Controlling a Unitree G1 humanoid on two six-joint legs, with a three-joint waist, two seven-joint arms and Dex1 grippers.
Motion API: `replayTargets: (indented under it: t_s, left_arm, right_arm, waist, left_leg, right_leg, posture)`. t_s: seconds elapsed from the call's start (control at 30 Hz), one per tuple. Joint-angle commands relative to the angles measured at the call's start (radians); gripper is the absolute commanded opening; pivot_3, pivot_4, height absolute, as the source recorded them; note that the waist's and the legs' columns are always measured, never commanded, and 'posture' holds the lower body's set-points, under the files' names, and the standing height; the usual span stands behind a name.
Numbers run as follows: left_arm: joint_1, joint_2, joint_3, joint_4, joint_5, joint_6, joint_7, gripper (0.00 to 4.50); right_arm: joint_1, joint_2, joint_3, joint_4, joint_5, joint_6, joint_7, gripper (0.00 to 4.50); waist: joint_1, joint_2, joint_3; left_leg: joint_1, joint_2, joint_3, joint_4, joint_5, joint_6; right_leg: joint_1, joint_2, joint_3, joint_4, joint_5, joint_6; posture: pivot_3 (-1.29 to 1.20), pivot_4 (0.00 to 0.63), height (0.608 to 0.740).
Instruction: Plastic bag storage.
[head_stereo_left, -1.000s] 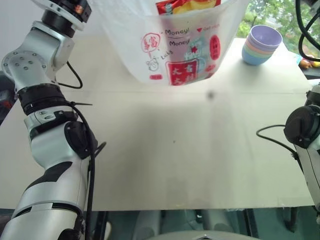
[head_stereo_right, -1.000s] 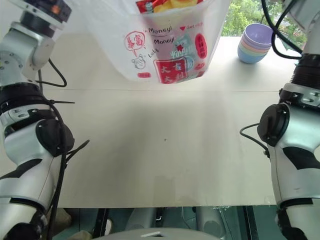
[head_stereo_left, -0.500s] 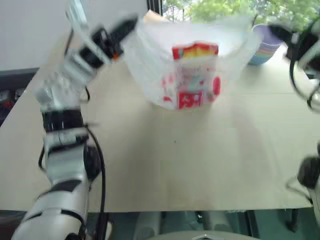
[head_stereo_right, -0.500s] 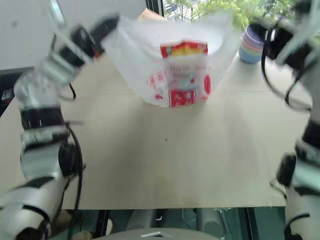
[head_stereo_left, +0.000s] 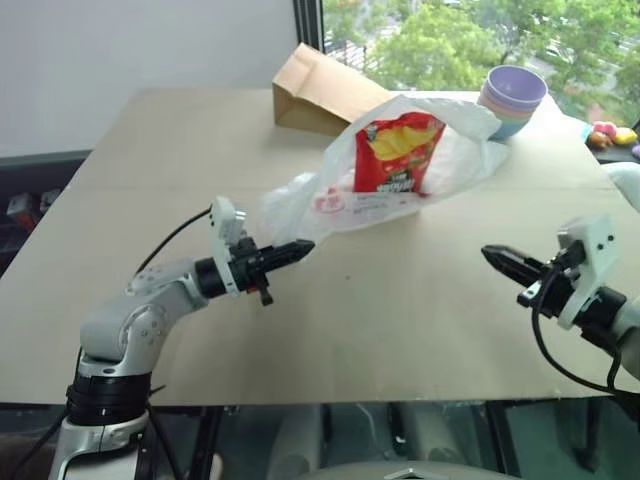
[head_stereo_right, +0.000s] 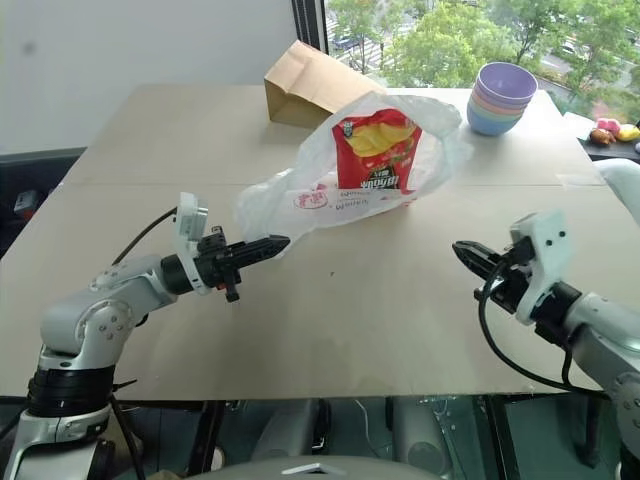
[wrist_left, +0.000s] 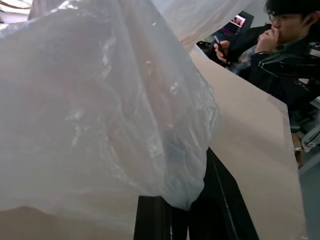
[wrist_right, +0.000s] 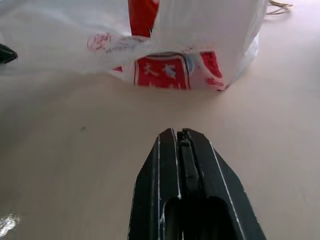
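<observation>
Plastic bag (head_stereo_left: 400, 170) storage is at its setting-down step, as we read it: the bag lies slumped on the desk (head_stereo_left: 330, 330) toward the far edge, with one stretched corner held.

Going left to right, our left hand (head_stereo_left: 290, 253) comes first, its black fingers pressed together on a drawn-out tail of the bag's thin film; in the left wrist view the crinkly, translucent plastic drapes over those fingers. The film is whitish, glossy and wrinkled, with red printed marks low on its side, and it holds no shape of its own. Behind it, near the far edge, lies a brown paper bag (head_stereo_left: 325, 90), stiff, matte and creased flat. Inside the plastic bag stands a red snack packet (head_stereo_left: 398, 152), glossy and puffed, upright against the sagging film. Beyond it, toward the far right corner, sits a stack of pastel bowls (head_stereo_left: 512, 98), smooth, round and nested. Our right hand (head_stereo_left: 497, 259) hovers over the right side of the desk, well apart from the bag, fingers nearly together and holding nothing.

Next, we judge, the left hand will let go of the bag and draw back, leaving the packet inside. The film is slippery and will likely drag with any pull.
</observation>
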Motion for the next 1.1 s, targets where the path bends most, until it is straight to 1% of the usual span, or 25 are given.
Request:
replayTargets:
  t_s: [0.03,0.07,0.1,0.13,0.17,0.2,0.23,0.27,0.3,0.43,0.5,0.57,0.6,0.67,0.73,0.8,0.9,0.93,1.03,1.1]
  left_arm:
    - [0.012,0.013,0.056,-0.009,0.028,-0.086,-0.017,0.89]
    - [0.020,0.006,0.069,-0.017,0.019,-0.086,-0.006,1.23]
    - [0.027,0.000,0.079,-0.026,0.021,-0.090,0.011,1.82]
    - [0.043,0.000,0.090,-0.039,0.024,-0.095,0.024,2.27]
    - [0.064,0.006,0.101,-0.053,0.028,-0.101,0.027,2.94]
    - [0.089,0.009,0.120,-0.067,0.030,-0.103,0.039,3.25]
    - [0.109,0.011,0.139,-0.076,0.036,-0.109,0.056,3.63]
    - [0.126,0.013,0.158,-0.081,0.046,-0.117,0.074,4.09]
    - [0.143,0.016,0.177,-0.081,0.055,-0.126,0.087,4.47]
    - [0.223,0.027,0.217,-0.084,0.096,-0.179,0.090,4.47]
    - [0.257,0.030,0.222,-0.096,0.103,-0.197,0.079,4.47]
    - [0.290,0.035,0.228,-0.115,0.108,-0.209,0.072,4.47]
    - [0.307,0.037,0.233,-0.122,0.112,-0.219,0.068,4.47]
    - [0.331,0.052,0.272,-0.118,0.102,-0.214,0.067,4.47]
    - [0.340,0.060,0.297,-0.112,0.093,-0.206,0.076,4.47]
    - [0.311,0.046,0.310,-0.096,0.082,-0.191,0.117,4.47]
    - [0.287,0.032,0.284,-0.100,0.079,-0.183,0.134,4.47]
    - [0.291,0.029,0.273,-0.110,0.079,-0.181,0.131,4.47]
    - [0.308,0.028,0.276,-0.125,0.074,-0.176,0.130,4.47]
    - [0.320,0.040,0.291,-0.114,0.077,-0.182,0.117,4.47]
  right_arm:
    - [-0.003,-0.025,0.040,-0.034,-0.060,-0.102,0.019,1.37]
    - [0.013,-0.031,0.061,-0.037,-0.087,-0.126,0.027,1.75]
    - [0.029,-0.033,0.078,-0.039,-0.106,-0.147,0.032,2.36]
    - [0.042,-0.035,0.094,-0.042,-0.138,-0.174,0.029,2.82]
    - [0.050,-0.036,0.107,-0.042,-0.169,-0.197,0.022,3.51]
    - [0.056,-0.036,0.116,-0.045,-0.192,-0.214,0.016,3.83]
    - [0.060,-0.034,0.121,-0.048,-0.210,-0.225,0.006,4.25]
    - [0.064,-0.027,0.122,-0.050,-0.224,-0.228,-0.011,4.50]
    - [0.078,-0.021,0.121,-0.054,-0.217,-0.220,-0.015,4.50]
    - [0.134,-0.035,0.123,-0.075,-0.232,-0.227,-0.001,4.50]
    - [0.120,-0.026,0.108,-0.077,-0.193,-0.213,-0.004,4.50]
    - [0.114,-0.031,0.084,-0.082,-0.141,-0.185,0.000,4.50]
    - [0.128,-0.044,0.076,-0.088,-0.138,-0.186,0.012,4.50]
    - [0.264,-0.088,0.023,-0.102,-0.182,-0.230,0.101,4.50]
    - [0.361,-0.107,-0.027,-0.105,-0.217,-0.283,0.157,4.50]
    - [0.361,-0.093,-0.064,-0.081,-0.211,-0.345,0.180,4.50]
    - [0.270,-0.078,-0.083,-0.036,-0.123,-0.319,0.148,4.50]
    - [0.262,-0.083,-0.073,-0.032,-0.122,-0.316,0.157,4.50]
    - [0.317,-0.094,-0.055,-0.038,-0.151,-0.336,0.206,4.50]
    - [0.366,-0.089,-0.070,-0.046,-0.163,-0.358,0.230,4.50]
  waist:
    - [0.002,-0.001,0.000]
    - [0.005,-0.003,-0.003]
    - [0.007,-0.003,-0.003]
    - [0.012,-0.003,-0.003]
    - [0.014,-0.003,-0.003]
    - [0.016,-0.003,-0.003]
    - [0.017,-0.003,-0.003]
    - [0.017,-0.003,-0.003]
    - [0.019,-0.003,-0.003]
    - [0.029,-0.004,-0.003]
    - [0.029,-0.004,-0.003]
    - [0.029,-0.004,-0.003]
    - [0.029,-0.004,-0.003]
    - [0.035,-0.005,-0.004]
    - [0.038,-0.007,-0.005]
    - [0.037,-0.007,-0.005]
    - [0.026,-0.008,-0.006]
    - [0.025,-0.008,-0.006]
    - [0.028,-0.008,-0.006]
    - [0.032,-0.008,-0.006]
  left_leg:
    - [0.000,-0.001,0.001,0.000,0.000,0.000]
    - [-0.001,-0.002,0.002,0.000,0.000,0.000]
    - [-0.005,-0.002,0.003,-0.003,-0.001,0.001]
    - [-0.008,-0.002,0.002,-0.004,-0.001,0.001]
    - [-0.010,-0.002,0.001,-0.004,-0.001,0.001]
    - [-0.011,-0.002,0.001,-0.004,-0.002,0.002]
    - [-0.013,-0.002,0.001,-0.004,-0.002,0.003]
    - [-0.018,-0.002,0.002,-0.004,-0.002,0.003]
    - [-0.021,-0.002,0.002,-0.003,-0.002,0.003]
    - [-0.022,-0.003,0.002,-0.002,-0.002,0.003]
    - [-0.021,-0.003,0.002,-0.001,-0.002,0.003]
    - [-0.020,-0.002,0.002,0.002,-0.002,0.003]
    - [-0.019,-0.002,0.002,0.003,-0.002,0.003]
    - [-0.018,-0.002,0.002,0.003,-0.002,0.003]
    - [-0.019,-0.002,0.000,0.003,-0.002,0.003]
    - [-0.020,-0.002,0.000,0.003,-0.002,0.003]
    - [-0.018,-0.002,0.001,0.004,-0.002,0.003]
    - [-0.016,-0.001,0.002,0.006,-0.002,0.003]
    - [-0.007,-0.001,0.002,0.004,-0.002,0.003]
    - [-0.007,-0.001,0.002,0.002,-0.002,0.003]
  right_leg:
    - [0.000,0.001,0.000,0.001,0.000,0.000]
    - [0.000,0.001,-0.001,0.001,0.000,0.000]
    - [-0.005,0.002,-0.001,0.001,0.000,-0.001]
    - [-0.007,0.002,-0.001,0.002,0.001,-0.001]
    - [-0.009,0.002,-0.003,0.002,0.002,-0.002]
    - [-0.010,0.002,-0.003,0.002,0.002,-0.002]
    - [-0.013,0.002,-0.003,0.002,0.002,-0.002]
    - [-0.017,0.001,-0.003,0.002,0.002,-0.002]
    - [-0.020,0.001,-0.002,0.002,0.002,-0.001]
    - [-0.021,0.001,-0.003,0.002,0.002,-0.001]
    - [-0.020,0.001,-0.003,0.003,-0.002,-0.001]
    - [-0.018,0.001,-0.003,0.003,-0.002,-0.001]
    - [-0.017,0.001,-0.003,0.003,-0.002,-0.001]
    - [-0.015,0.001,-0.003,0.003,-0.002,-0.001]
    - [-0.015,0.001,-0.005,0.003,-0.002,-0.001]
    - [-0.016,0.001,-0.005,0.002,-0.002,-0.001]
    - [-0.014,0.001,-0.004,0.003,-0.002,0.000]
    - [-0.012,0.002,-0.004,0.003,-0.002,0.000]
    - [-0.003,0.001,-0.004,0.003,-0.002,0.000]
    - [-0.004,0.001,-0.004,0.002,-0.002,-0.001]
  posture:
    - [0.00,0.150,0.740]
    - [0.00,0.150,0.740]
    - [0.00,0.150,0.740]
    - [0.00,0.150,0.740]
    - [0.00,0.150,0.740]
    - [0.00,0.150,0.740]
    - [0.00,0.150,0.740]
    - [0.00,0.150,0.740]
    - [0.00,0.150,0.740]
    - [0.00,0.150,0.740]
    - [0.00,0.150,0.740]
    - [0.00,0.150,0.740]
    - [0.00,0.150,0.740]
    - [0.00,0.150,0.740]
    - [0.00,0.150,0.740]
    - [0.00,0.150,0.740]
    - [0.00,0.150,0.740]
    - [0.00,0.150,0.740]
    - [0.00,0.150,0.740]
    - [0.00,0.150,0.740]
